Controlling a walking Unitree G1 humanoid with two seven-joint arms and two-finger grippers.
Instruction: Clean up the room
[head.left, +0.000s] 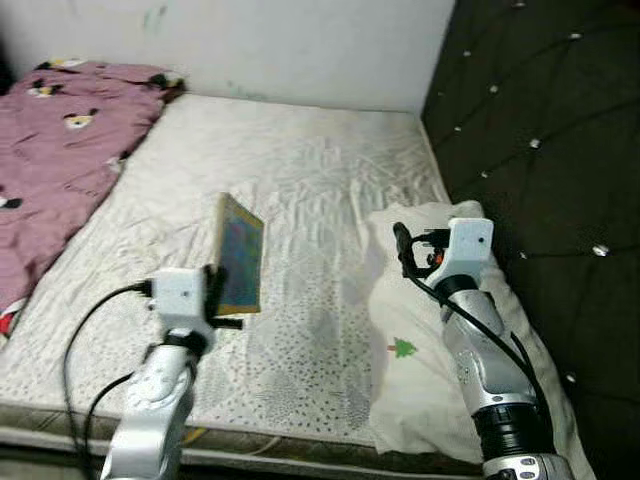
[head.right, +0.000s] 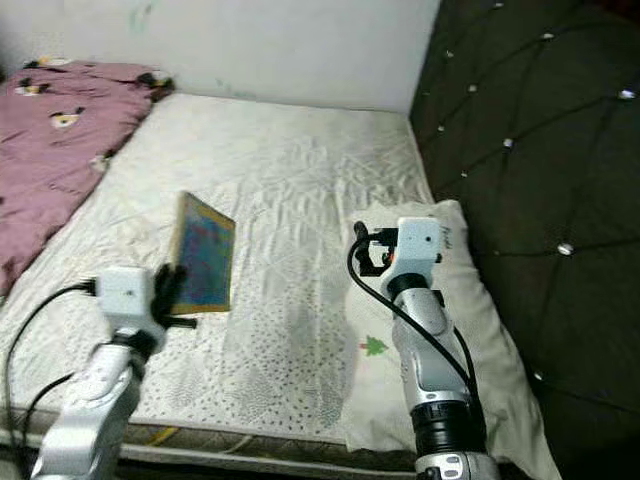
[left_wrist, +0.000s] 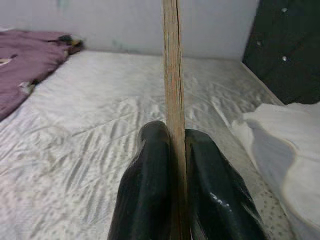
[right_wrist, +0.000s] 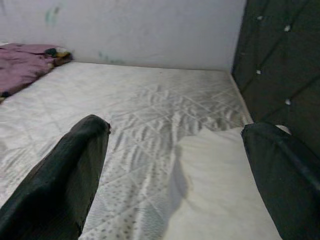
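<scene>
We lift the book off the bed

Our left gripper (left_wrist: 172, 150) pinches the thin book (head.left: 240, 253) upright by its lower edge, above the mattress (head.left: 300, 180) at 9 o'clock of the pillow (head.left: 420, 350), ready to carry away; its cover looks mottled blue-green, edges tan. Right gripper (right_wrist: 175, 145) hovers over the pillow, fingers wide

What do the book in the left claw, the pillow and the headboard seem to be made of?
Book: apparently paper with a glossy printed cover; the left wrist view shows a tan page edge pinched by the left claw.
Pillow: soft white fabric, creased, with a small green tree print.
Headboard: dark padded upholstery, probably leatherette, tufted with shiny studs.
</scene>
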